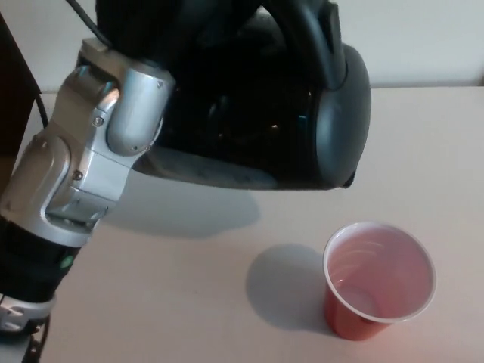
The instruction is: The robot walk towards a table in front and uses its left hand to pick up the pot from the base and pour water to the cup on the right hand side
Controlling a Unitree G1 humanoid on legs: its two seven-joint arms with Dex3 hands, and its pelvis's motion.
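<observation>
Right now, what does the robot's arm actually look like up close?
Only the left arm shows. Its wrist section is made of rounded silver-grey metal blocks with small screws and recessed slots. Below that, the forearm is black, with a small green dot on it and a silvery ring at the picture's lower edge. A thin black cable runs along the top. The hand itself is dark and hard to make out.

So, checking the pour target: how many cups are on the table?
1: a red cup stands at lower right, below the kettle; the kettle could hide others behind it.
</observation>
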